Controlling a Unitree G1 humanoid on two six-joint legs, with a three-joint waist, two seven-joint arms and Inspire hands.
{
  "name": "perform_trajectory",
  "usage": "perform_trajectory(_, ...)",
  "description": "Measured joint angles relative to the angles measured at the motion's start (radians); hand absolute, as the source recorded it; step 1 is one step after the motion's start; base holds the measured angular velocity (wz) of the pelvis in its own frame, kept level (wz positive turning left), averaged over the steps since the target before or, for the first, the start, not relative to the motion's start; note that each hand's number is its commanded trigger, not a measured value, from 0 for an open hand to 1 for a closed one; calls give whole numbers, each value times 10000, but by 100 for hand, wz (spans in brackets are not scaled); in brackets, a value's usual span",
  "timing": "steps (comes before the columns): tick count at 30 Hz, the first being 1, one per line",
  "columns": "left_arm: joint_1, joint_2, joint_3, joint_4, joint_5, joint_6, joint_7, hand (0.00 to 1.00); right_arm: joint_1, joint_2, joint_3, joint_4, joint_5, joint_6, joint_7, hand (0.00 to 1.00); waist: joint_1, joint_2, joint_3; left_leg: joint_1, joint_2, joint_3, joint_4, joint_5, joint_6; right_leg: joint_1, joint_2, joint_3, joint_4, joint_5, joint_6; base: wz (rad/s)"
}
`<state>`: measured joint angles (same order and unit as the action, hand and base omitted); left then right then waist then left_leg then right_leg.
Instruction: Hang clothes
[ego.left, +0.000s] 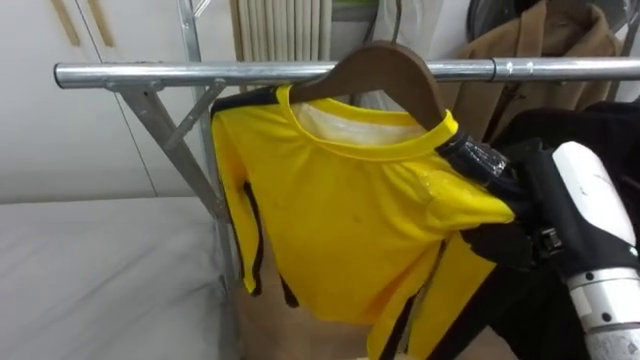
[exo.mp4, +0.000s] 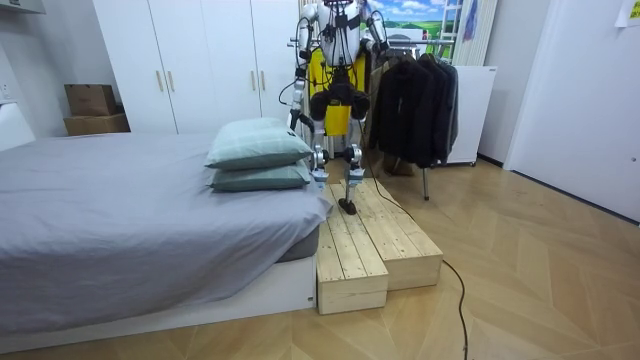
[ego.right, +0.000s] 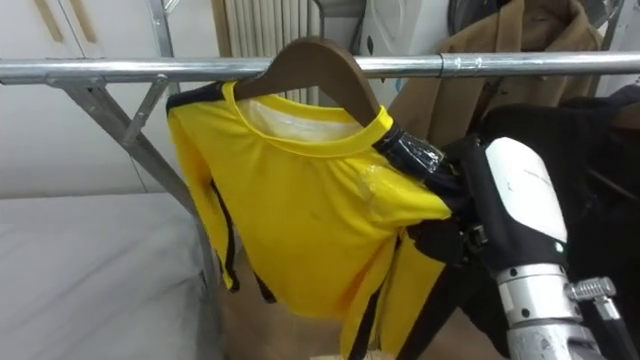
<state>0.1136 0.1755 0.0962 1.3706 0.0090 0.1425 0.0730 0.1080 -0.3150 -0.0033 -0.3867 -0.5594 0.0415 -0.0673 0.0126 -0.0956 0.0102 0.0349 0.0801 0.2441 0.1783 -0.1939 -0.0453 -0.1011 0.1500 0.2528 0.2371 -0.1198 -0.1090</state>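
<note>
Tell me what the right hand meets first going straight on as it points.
The right hand grips the yellow shirt at its shoulder; straight on, probably the wooden hanger's arm beneath the cloth.

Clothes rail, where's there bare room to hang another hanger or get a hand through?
Free: the rail between its left end and the wooden hanger, above the diagonal brace. Crowded: right of the yellow shirt, where the right hand, brown coat and dark clothes pack together.
</note>
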Motion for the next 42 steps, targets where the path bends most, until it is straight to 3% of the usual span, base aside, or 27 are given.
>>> perform_trajectory(5,-4,30,81,-73,528,-81,-1,0,-541,-374,-2,-83,19,9,415,100,152,-73,37,-22,4,-147,6,1,-1,-17,37,35,15,-5,-3,1)
perform_trajectory(10,73,84,78,-74,728,-313,-8,0,-814,-386,-101,-188,47,38,1055,100,206,-158,36,-12,5,-290,12,2,-5,76,-14,-200,-71,17,-36,8)
perform_trajectory(17,97,105,72,-73,832,-316,-17,0,-866,-424,-229,-38,110,36,1366,100,261,-159,38,131,16,-375,41,3,-4,353,-43,-375,-188,53,-78,5)
perform_trajectory(24,-51,105,-226,-85,827,-338,-14,0,-1039,-147,-135,1196,492,15,1360,100,516,-61,106,212,18,-420,38,3,-5,507,-77,-447,-345,58,-77,5)
perform_trajectory(27,-57,100,-225,-106,829,-340,-14,0,-1038,51,-133,1421,492,15,1357,100,505,-37,92,176,13,-521,38,4,-6,507,-96,-592,-361,58,-77,9)
perform_trajectory(42,-40,99,-216,-148,826,-337,-13,0,-1036,29,126,2355,1300,35,1317,100,560,48,15,289,18,-672,39,13,-21,736,-123,-773,-497,72,-106,4)
